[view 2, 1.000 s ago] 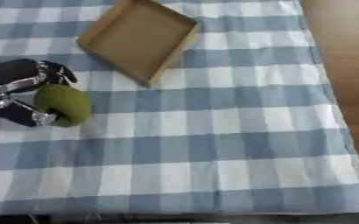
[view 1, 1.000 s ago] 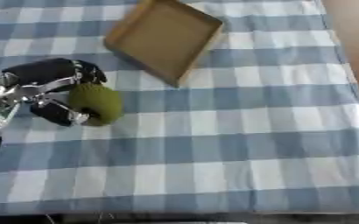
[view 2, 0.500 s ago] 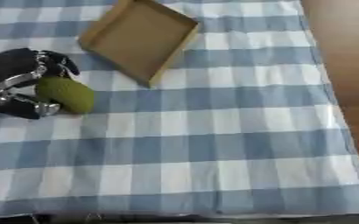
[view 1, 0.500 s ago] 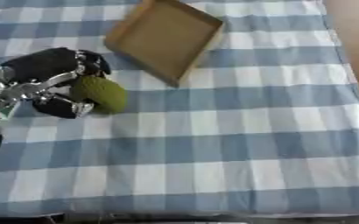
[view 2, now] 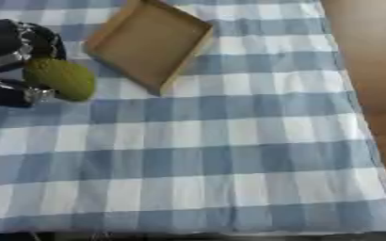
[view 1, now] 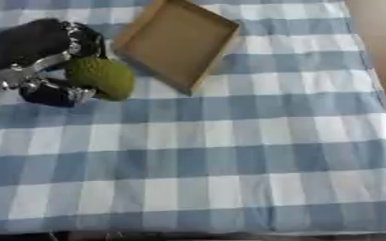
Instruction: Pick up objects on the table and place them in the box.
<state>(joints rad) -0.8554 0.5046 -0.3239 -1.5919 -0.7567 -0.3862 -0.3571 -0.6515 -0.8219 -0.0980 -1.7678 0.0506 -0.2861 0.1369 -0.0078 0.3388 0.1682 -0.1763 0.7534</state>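
The left hand (view 1: 40, 56) curls its fingers around the green fruit (view 1: 102, 78) and should lift it over the box (view 1: 178, 42) rim beside them.

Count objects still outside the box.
1: the green bumpy object, held in the left hand left of the box. The box looks empty; nothing else shows on the tablecloth.

The box (view 1: 180, 43) lies on the surface (view 1: 229, 155) at the far side, left of centre. The round object (view 1: 101, 77) is held up above the cloth, left of the box. The left hand (view 1: 40, 56) wraps the object from its left.
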